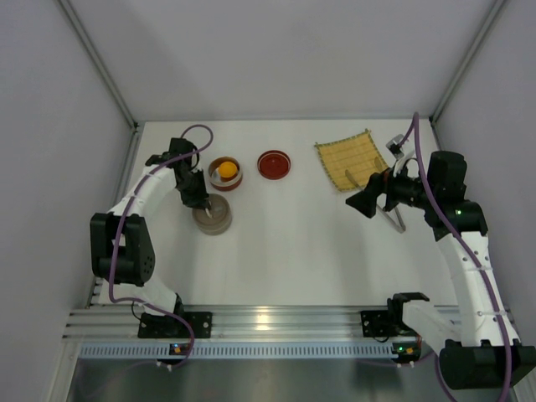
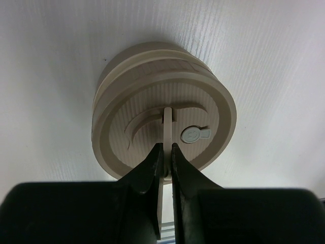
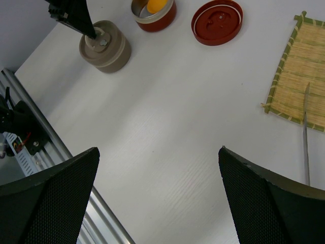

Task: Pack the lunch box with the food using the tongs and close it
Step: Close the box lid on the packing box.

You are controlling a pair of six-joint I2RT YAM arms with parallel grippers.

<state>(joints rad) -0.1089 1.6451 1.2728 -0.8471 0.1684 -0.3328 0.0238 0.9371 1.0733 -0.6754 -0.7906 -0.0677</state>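
Note:
A beige round lunch box tin (image 1: pixel 212 214) stands near the left arm with its lid (image 2: pixel 152 109) on. My left gripper (image 2: pixel 166 147) is shut on the thin upright handle in the middle of that lid; it also shows from the right wrist (image 3: pixel 94 34). Behind it an open red-brown tin (image 1: pixel 224 173) holds the orange ball of food (image 1: pixel 225 171) (image 3: pixel 156 5). The tongs (image 1: pixel 399 221) (image 3: pixel 305 137) lie on the table with their tips on the mat. My right gripper (image 1: pixel 368 201) (image 3: pixel 158 152) hangs wide open above the table just left of the tongs, holding nothing.
A red lid (image 1: pixel 275 164) (image 3: pixel 217 21) lies flat beside the open tin. The yellow bamboo mat (image 1: pixel 352 159) (image 3: pixel 299 71) sits at the back right. Enclosure walls stand on three sides and an aluminium rail (image 1: pixel 268 322) runs along the near edge.

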